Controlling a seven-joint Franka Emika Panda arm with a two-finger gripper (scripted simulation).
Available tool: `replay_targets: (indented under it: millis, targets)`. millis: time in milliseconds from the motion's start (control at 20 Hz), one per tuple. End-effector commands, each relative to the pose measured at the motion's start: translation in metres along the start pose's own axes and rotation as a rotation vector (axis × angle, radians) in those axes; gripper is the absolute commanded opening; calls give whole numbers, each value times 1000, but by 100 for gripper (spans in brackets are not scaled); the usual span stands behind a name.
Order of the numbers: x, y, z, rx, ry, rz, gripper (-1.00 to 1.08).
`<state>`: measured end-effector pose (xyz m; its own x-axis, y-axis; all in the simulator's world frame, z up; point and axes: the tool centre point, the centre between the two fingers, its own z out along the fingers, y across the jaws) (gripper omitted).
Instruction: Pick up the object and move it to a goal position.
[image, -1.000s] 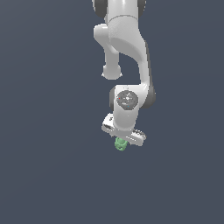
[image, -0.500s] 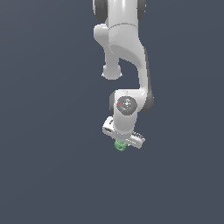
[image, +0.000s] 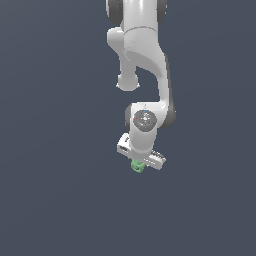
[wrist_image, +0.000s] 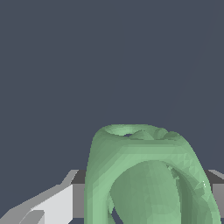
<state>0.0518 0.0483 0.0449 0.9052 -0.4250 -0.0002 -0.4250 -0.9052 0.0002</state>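
Observation:
The object (image: 136, 166) is a small pale-green lumpy piece with rounded loops, peeking out below the white gripper (image: 137, 164) in the exterior view. In the wrist view the object (wrist_image: 144, 175) fills the lower middle, its ring-like loops and hollows plain to see. A white and grey finger (wrist_image: 52, 203) presses against one side of it and a grey pad edge shows at the other side. The gripper is shut on the object, which still rests on the dark grey floor. The white arm (image: 142, 60) reaches down from above.
A plain dark blue-grey floor (image: 50, 200) lies all around. No other objects or a goal marker show in either view.
The arm has barely moved, and the object is still in the same place. The grip looks the same.

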Motion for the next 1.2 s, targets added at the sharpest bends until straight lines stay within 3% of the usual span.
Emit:
replay_targets:
  millis: [0, 600, 1150]
  targets:
    - [0, 0, -1, 0, 0, 0, -100]
    - [-3, 27, -44, 1, 0, 0, -100]
    - [-9, 89, -145, 2, -1, 1, -100]
